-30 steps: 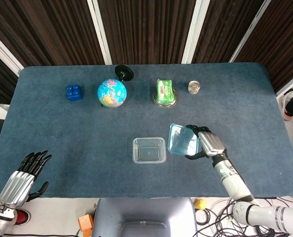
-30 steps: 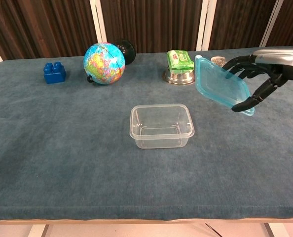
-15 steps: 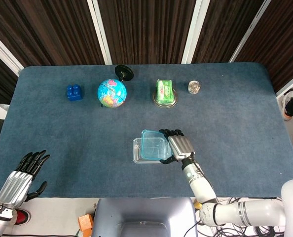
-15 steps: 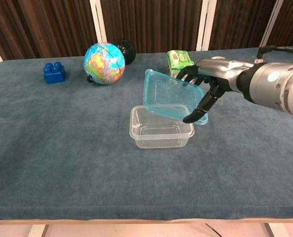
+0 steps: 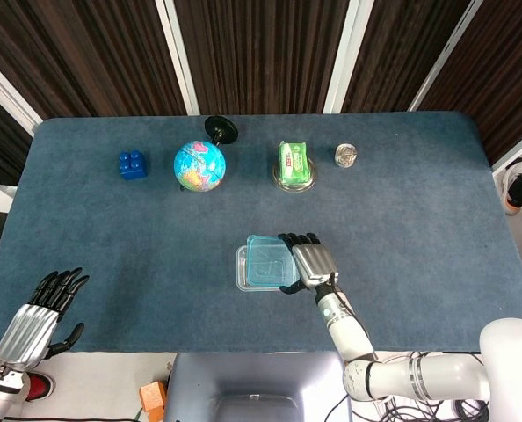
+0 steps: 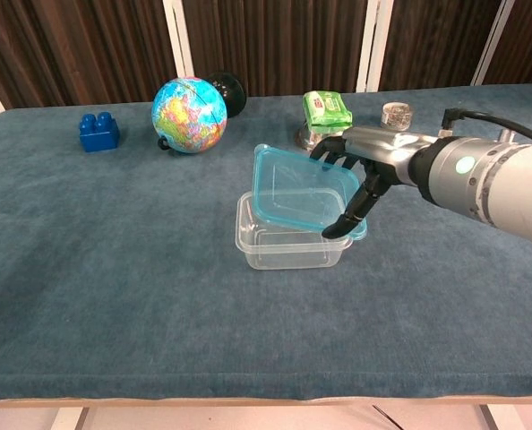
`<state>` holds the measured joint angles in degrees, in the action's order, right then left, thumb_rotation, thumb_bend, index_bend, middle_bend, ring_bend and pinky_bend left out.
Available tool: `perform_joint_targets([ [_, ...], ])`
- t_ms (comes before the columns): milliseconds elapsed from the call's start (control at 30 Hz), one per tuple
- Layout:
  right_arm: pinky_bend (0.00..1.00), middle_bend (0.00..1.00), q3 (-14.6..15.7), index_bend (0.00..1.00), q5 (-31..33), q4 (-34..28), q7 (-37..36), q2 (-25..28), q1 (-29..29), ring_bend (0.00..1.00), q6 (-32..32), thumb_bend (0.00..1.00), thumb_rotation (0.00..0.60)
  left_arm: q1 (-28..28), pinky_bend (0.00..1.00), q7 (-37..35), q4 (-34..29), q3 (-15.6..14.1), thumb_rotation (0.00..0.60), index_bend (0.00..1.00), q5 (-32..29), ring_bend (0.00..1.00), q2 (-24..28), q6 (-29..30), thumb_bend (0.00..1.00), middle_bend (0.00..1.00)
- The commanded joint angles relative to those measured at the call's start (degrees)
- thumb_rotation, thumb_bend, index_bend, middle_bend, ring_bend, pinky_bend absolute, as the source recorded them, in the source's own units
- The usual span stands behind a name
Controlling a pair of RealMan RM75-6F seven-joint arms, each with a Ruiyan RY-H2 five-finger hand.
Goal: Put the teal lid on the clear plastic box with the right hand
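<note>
The right hand (image 6: 351, 175) holds the teal lid (image 6: 300, 190) by its right edge, tilted over the clear plastic box (image 6: 288, 243), far side raised, near right corner down at the box's rim; the box sits mid-counter (image 6: 114, 269); the left hand (image 5: 39, 312) hangs at the counter's near-left corner, fingers apart, holding nothing
</note>
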<state>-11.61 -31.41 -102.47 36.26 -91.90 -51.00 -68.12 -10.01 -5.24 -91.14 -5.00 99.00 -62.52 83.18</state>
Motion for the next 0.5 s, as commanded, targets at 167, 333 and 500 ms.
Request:
perform_joint_targets([
  [167,0.10,0.44,-0.05,0.78,-0.42,0.77,0.87,-1.30,-0.31,0.20,-0.09,0.05,0.600,-0.12,0.00,0.07,-0.06,-0.03,0.600,0.00,-0.02,0.00,-0.01,-0.27,0.39,0.00],
  [333,0.10,0.44,0.21,0.78,-0.82,1.64,2.38,-2.61,-0.64,0.20,-0.97,0.05,0.600,0.00,0.00,-0.25,-0.03,-0.03,0.600,0.00,0.00,0.00,0.13,0.05,0.39,0.00],
  [500,0.10,0.44,0.08,0.78,-1.02,2.64,3.15,-3.71,-0.68,0.20,-1.32,0.05,0.600,0.02,0.00,-0.46,0.05,-0.09,0.600,0.00,0.12,0.00,0.19,0.15,0.39,0.00],
])
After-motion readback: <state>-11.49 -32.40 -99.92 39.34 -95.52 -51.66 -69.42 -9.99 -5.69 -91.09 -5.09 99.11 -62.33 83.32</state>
